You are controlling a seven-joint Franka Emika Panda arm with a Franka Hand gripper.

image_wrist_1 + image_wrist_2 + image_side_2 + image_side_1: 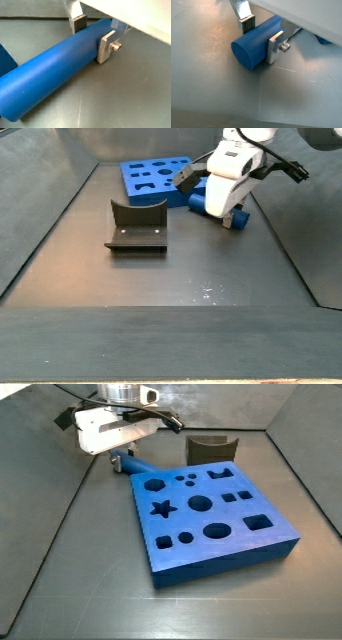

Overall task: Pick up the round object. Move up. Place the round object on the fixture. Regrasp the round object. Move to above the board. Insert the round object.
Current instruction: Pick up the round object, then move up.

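Observation:
The round object (50, 67) is a long blue cylinder lying on the grey floor, next to the board. My gripper (92, 37) straddles it near one end, with one silver finger (105, 47) flat against its near side and the other finger (79, 24) at its far side. Both wrist views show this grip (262, 37). In the side views the gripper (127, 459) (221, 208) is low at the board's corner, and the peg (238, 218) pokes out below it. The board (221, 524) lies flat with its cut-outs up. The fixture (136, 226) stands apart, empty.
Grey walls enclose the floor on all sides (40, 504). The fixture (210, 448) stands just behind the board's far edge. A corner of the board (7, 57) shows close beside the peg in a wrist view.

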